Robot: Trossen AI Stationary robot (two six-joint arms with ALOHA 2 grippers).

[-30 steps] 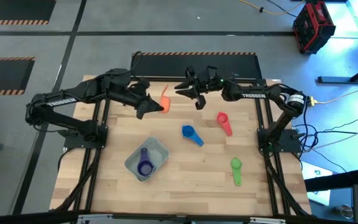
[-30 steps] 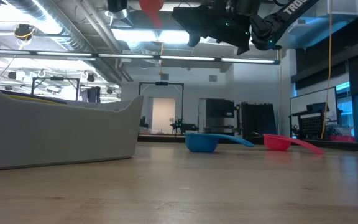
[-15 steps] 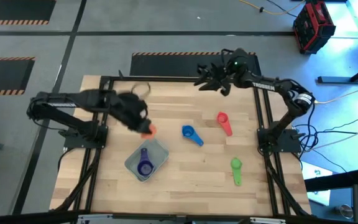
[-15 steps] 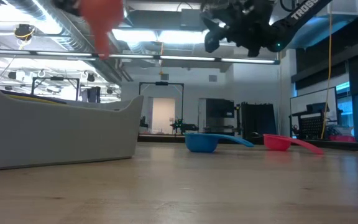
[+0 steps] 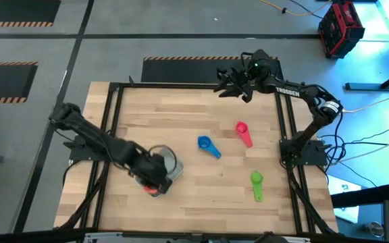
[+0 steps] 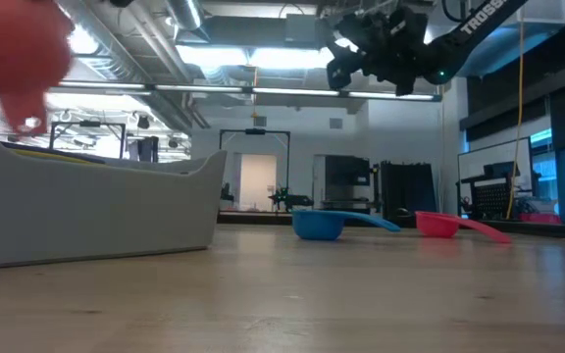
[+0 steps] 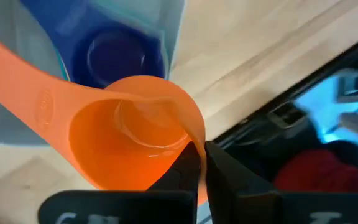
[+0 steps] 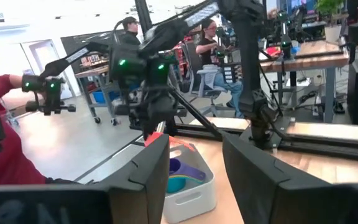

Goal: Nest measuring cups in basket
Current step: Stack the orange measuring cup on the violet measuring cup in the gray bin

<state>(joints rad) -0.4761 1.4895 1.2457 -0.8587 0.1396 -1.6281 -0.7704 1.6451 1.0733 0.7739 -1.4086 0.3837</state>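
Holding the coral-orange cup (image 7: 132,134) by its rim, my left gripper (image 7: 199,160) is clamped tight and sits over the near edge of the basket (image 5: 175,167), at the table's near left. Directly beneath the cup I see the purple cup (image 7: 115,59) lying inside the basket. My right gripper (image 5: 234,84) waits at the far right edge with its fingers parted and nothing between them. On the table (image 5: 215,185), the blue cup (image 5: 208,145), pink-red cup (image 5: 243,132) and green cup (image 5: 256,183) lie well apart from both grippers.
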